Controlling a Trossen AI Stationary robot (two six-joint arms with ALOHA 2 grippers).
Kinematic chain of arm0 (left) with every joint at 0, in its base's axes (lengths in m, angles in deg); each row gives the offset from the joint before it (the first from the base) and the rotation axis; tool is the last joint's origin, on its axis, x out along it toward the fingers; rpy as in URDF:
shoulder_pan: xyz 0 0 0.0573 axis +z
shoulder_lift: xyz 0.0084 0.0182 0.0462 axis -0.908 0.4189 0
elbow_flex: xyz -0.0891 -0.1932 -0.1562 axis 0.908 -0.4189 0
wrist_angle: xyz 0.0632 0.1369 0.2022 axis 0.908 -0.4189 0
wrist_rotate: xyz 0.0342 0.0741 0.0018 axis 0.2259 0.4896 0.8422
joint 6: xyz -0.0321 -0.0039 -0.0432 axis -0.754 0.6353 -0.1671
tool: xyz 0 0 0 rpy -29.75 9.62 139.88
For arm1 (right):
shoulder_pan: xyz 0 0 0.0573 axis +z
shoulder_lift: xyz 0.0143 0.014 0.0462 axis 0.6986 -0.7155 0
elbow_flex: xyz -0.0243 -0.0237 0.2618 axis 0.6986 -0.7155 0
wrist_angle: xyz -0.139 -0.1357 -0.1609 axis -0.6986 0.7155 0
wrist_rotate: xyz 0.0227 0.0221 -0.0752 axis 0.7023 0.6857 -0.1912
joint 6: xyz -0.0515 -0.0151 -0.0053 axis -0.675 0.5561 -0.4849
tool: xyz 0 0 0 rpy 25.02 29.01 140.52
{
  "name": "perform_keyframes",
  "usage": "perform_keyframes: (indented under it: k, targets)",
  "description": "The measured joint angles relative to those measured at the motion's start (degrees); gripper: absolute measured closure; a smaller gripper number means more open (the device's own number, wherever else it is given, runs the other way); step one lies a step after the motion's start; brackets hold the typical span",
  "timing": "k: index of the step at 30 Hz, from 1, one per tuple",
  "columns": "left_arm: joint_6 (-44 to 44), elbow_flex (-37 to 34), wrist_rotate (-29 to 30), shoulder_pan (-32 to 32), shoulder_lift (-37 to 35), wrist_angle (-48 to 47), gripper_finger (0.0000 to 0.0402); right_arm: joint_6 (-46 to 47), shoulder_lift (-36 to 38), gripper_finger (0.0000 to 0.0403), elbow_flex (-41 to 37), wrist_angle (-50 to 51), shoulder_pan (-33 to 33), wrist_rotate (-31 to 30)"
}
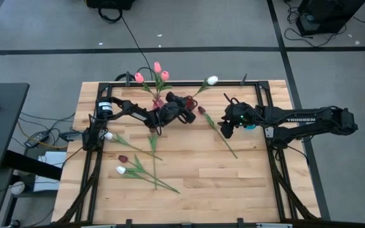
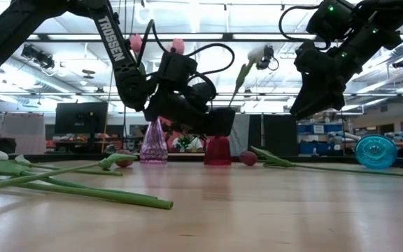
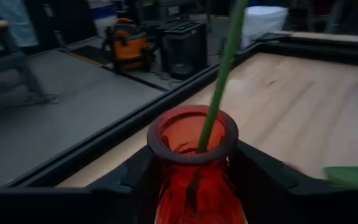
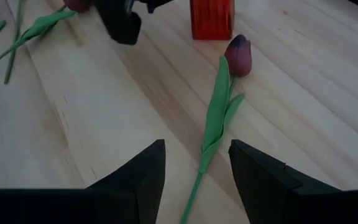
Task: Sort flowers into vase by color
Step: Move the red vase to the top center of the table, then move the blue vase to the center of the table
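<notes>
A red vase (image 3: 194,180) stands near the table's far edge, and one green stem (image 3: 219,74) sticks into its mouth. That stem carries a white tulip (image 1: 212,80). My left gripper (image 1: 184,109) comes in nearly level from the table's left, one finger on either side of the vase's neck. Three pink tulips (image 1: 157,67) stand in a pinkish glass vase (image 2: 153,143) just left of it. A dark maroon tulip (image 4: 238,55) lies flat on the table by the red vase. My right gripper (image 4: 194,158) hovers open above its stem (image 4: 213,130), touching nothing. My left gripper has its two fingers (image 3: 135,183) close beside the red vase's neck (image 3: 166,163), just under the rim, coming level from the table's left. Whether the fingers touch the glass, I cannot tell. The vase stands upright on the table.
Several more tulips lie at the near left: a white one (image 1: 108,135), a maroon one (image 1: 123,158) and another white one (image 1: 121,170), with their stems crossing. A teal glass vase lies on its side under the right arm. A black frame (image 1: 182,82) rims the table.
</notes>
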Motion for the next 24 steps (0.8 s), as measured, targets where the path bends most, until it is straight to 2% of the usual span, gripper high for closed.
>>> perform_keyframes:
  k: [8, 17, 24]
  targets:
    - [-0.1, -0.4, 2.8, -0.3, -0.4, -0.6, 0.0204, -0.1, 0.0, 0.0212, 0.0, 0.1, 0.0, 0.0]
    - [-1.2, -1.6, 6.4, -4.6, -5.2, -5.7, 0.0146, 0.2, 0.0, 0.0212, 0.0, 1.6, 0.0, 0.0]
    - [-3.2, -6.0, 9.0, -8.1, -8.7, -4.8, 0.0126, 0.3, 0.0, 0.0212, 4.7, 13.1, 0.0, -3.1]
